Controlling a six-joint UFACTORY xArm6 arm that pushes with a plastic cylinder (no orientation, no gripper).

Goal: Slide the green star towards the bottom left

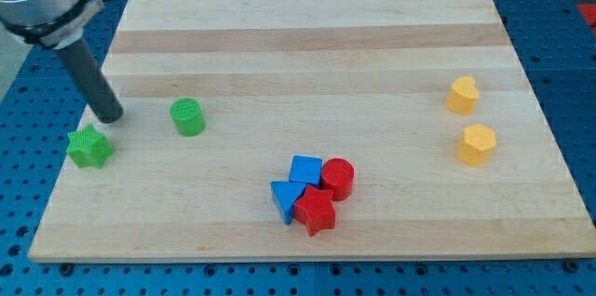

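The green star (89,148) lies near the board's left edge, about halfway down. My tip (111,117) rests on the board just above and to the right of the star, a small gap apart from it. A green cylinder (188,116) stands to the right of my tip, well apart from it.
A cluster sits at the bottom middle: blue cube (305,170), red cylinder (337,179), blue triangle (286,199), red star (316,211). A yellow heart (462,95) and a yellow hexagon (476,144) stand at the right. The wooden board (307,17) lies on a blue perforated table.
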